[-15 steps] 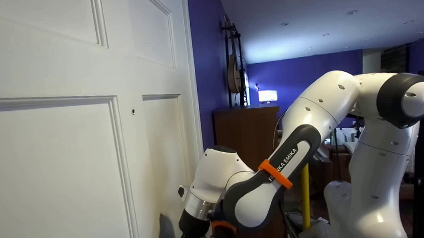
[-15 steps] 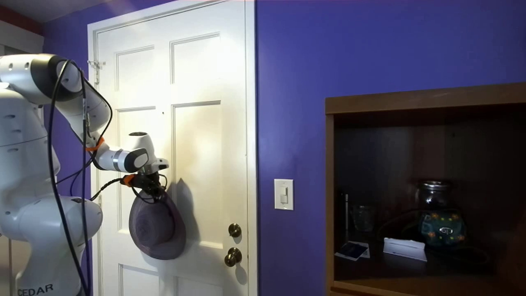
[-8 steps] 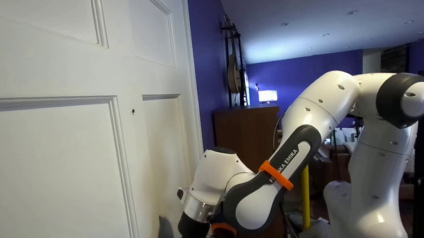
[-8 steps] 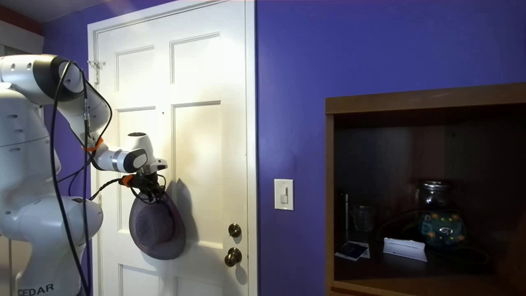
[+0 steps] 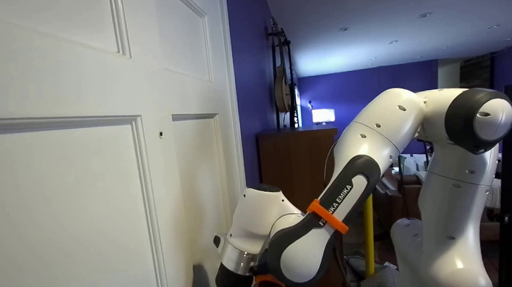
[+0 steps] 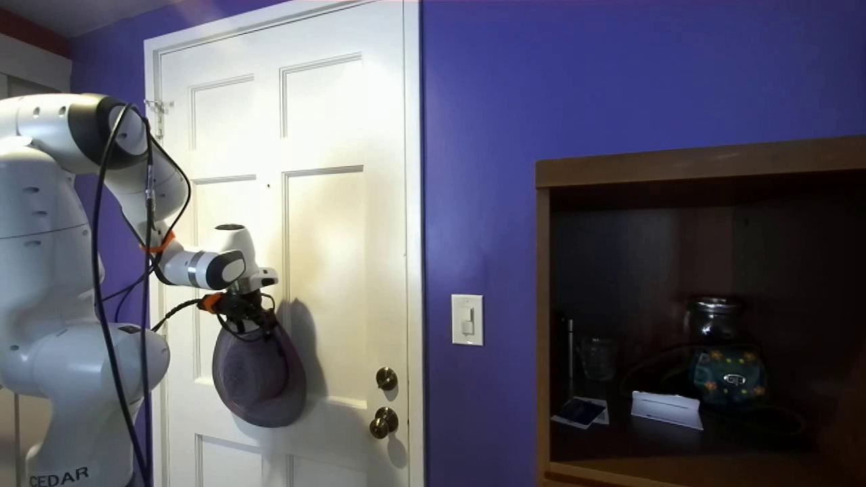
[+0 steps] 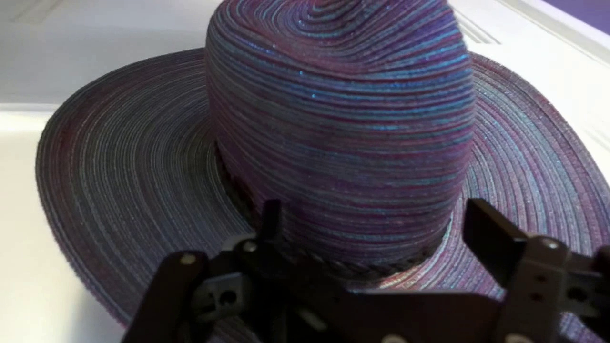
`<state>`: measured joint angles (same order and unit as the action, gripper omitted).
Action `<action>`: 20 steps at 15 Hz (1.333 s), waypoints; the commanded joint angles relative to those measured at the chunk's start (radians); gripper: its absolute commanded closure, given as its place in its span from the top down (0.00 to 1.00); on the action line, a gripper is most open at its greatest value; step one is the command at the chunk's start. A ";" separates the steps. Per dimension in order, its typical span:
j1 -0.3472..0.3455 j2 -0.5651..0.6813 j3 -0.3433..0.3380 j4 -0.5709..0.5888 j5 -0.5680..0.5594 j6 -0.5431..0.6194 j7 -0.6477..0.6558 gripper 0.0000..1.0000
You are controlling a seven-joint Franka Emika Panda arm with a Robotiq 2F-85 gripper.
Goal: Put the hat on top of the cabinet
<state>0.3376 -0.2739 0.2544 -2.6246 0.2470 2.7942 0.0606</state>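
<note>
The hat [image 6: 254, 370], a wide-brimmed one in purple-grey stripes with a dark braided band, hangs against the white door with its crown facing outward. My gripper [image 7: 374, 205] stands open at the base of the crown in the wrist view. One finger [image 7: 271, 216] overlaps the crown's left edge there; the opposite one lies over the brim to the right. Whether they touch the hat I cannot tell. In an exterior view the gripper [image 6: 262, 326] is at the hat's upper brim. The brown cabinet [image 5: 300, 158] has a flat top and appears in both exterior views.
Brass door knobs [image 6: 383, 423] and a light switch [image 6: 467, 320] lie between hat and cabinet. A jar [image 6: 716, 321], a flowered pouch [image 6: 727, 375] and papers [image 6: 666, 409] sit inside the cabinet. Loose black cables [image 6: 103, 270] hang along my arm. A yellow post [image 5: 369, 237] stands nearby.
My gripper has opened from shut. The arm has sunk slightly, and in an exterior view its upper part has shifted a little to the right. The hat hangs in the same place.
</note>
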 commanded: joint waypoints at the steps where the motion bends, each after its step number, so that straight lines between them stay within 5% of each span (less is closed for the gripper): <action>1: 0.016 0.040 -0.017 0.021 0.010 0.029 -0.029 0.75; 3: 0.014 0.045 -0.019 0.022 0.010 0.030 -0.034 0.72; 13: 0.006 0.035 -0.014 0.028 -0.002 0.013 -0.029 0.03; 20: -0.024 -0.090 0.004 0.013 -0.105 -0.079 0.000 0.01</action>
<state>0.3296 -0.2857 0.2490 -2.6107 0.1883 2.7699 0.0407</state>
